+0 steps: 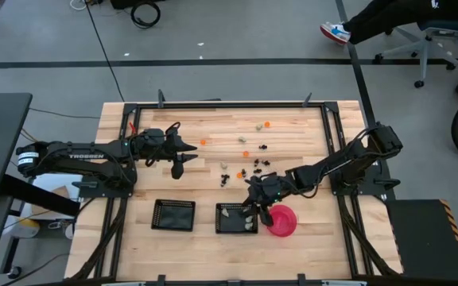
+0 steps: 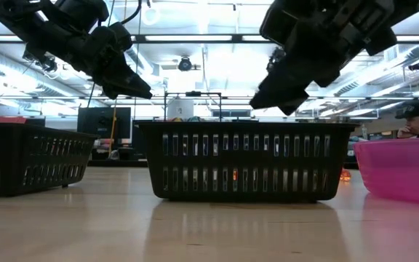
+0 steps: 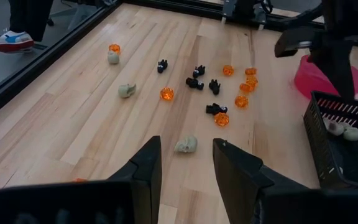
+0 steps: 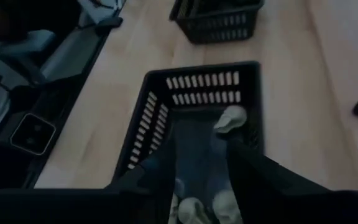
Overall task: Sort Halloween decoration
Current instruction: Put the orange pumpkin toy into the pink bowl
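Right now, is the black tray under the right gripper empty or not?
Not empty. The tray under the right gripper holds several pale trinkets, seen in the right wrist and high views.

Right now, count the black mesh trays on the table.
2. The left tray stands alone; the right tray stands beside the pink bowl. None seem hidden.

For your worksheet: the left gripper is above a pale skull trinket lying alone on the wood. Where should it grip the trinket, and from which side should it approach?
Judging by the left wrist view, the pale skull trinket lies flat on the table with bare wood around it, just ahead of the open left gripper. Coming straight down and closing across its narrower width probably suits best.
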Robot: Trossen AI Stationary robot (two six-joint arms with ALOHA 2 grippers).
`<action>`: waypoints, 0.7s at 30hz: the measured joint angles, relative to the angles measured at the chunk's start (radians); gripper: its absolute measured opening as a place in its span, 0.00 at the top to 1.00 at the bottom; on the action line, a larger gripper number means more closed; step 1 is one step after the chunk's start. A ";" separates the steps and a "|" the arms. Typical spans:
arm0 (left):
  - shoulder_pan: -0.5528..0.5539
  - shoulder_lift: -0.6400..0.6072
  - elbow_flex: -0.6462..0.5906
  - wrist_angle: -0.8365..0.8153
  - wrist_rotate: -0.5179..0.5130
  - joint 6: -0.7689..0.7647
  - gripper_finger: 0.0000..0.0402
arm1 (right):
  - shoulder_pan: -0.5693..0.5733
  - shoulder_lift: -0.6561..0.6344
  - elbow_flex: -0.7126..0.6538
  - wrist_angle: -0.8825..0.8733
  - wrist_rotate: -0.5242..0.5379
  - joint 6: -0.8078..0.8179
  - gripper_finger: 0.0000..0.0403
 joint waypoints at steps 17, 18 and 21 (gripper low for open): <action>0.000 0.000 0.000 -0.006 0.000 0.000 0.71 | -0.052 -0.109 0.000 -0.515 0.295 0.095 0.55; 0.000 0.000 0.000 -0.007 0.000 0.000 0.71 | -0.052 -0.109 0.000 -0.530 0.296 0.095 0.54; 0.000 0.000 0.000 -0.006 0.000 0.000 0.71 | -0.051 -0.109 0.000 -0.567 0.307 0.087 0.47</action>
